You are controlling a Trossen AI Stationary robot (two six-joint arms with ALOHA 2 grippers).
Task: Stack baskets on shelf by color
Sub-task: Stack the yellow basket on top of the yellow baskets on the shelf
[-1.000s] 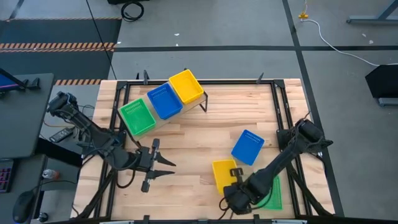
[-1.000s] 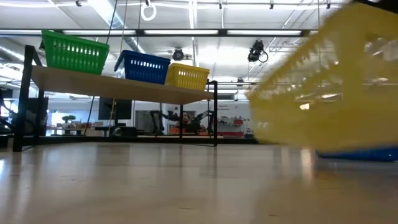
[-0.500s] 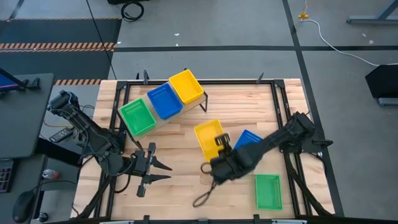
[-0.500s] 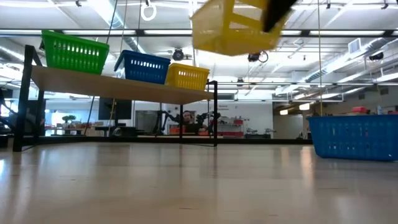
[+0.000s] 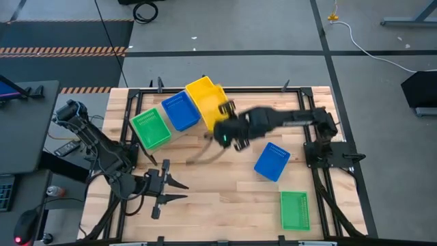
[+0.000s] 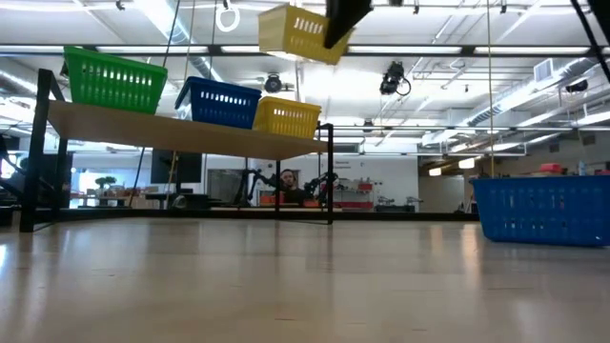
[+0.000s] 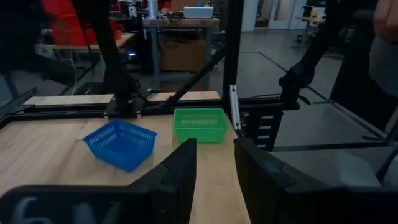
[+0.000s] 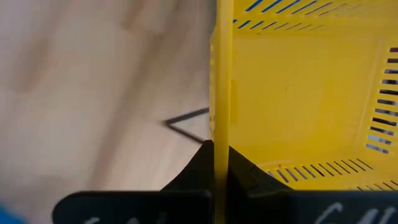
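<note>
The shelf [image 6: 172, 131] stands at the table's far left with a green basket [image 5: 150, 129], a blue basket [image 5: 179, 109] and a yellow basket [image 6: 284, 117] resting on it. A second yellow basket [image 6: 295, 31] hangs high above the shelf's yellow one and covers it in the high view, with my right gripper [image 8: 221, 152] shut on it. Near the table's front left, my left gripper [image 5: 179, 190] is open and holds nothing. A blue basket [image 5: 272, 161] and a green basket [image 5: 294, 209] rest on their bottoms on the table at the right. My right gripper pinches one side wall of the yellow basket at its rim [image 8: 221, 118], one finger inside the basket and one outside. The fingers come slanting down from the table's right. The basket is lifted clear, slightly tilted, above the shelf's yellow basket.
A black metal frame [image 5: 308, 109] runs along the table's edges. Bare wooden tabletop [image 5: 225, 184] lies between the two arms. The left wrist view shows the loose blue basket [image 7: 119, 143] and green basket [image 7: 199, 124] across the table.
My right gripper has swung from the table's near right, up and toward the far left, carrying the yellow basket off the table to above the shelf's right end. Its wrist has rolled on the way. My left gripper has drifted slightly toward the near edge.
</note>
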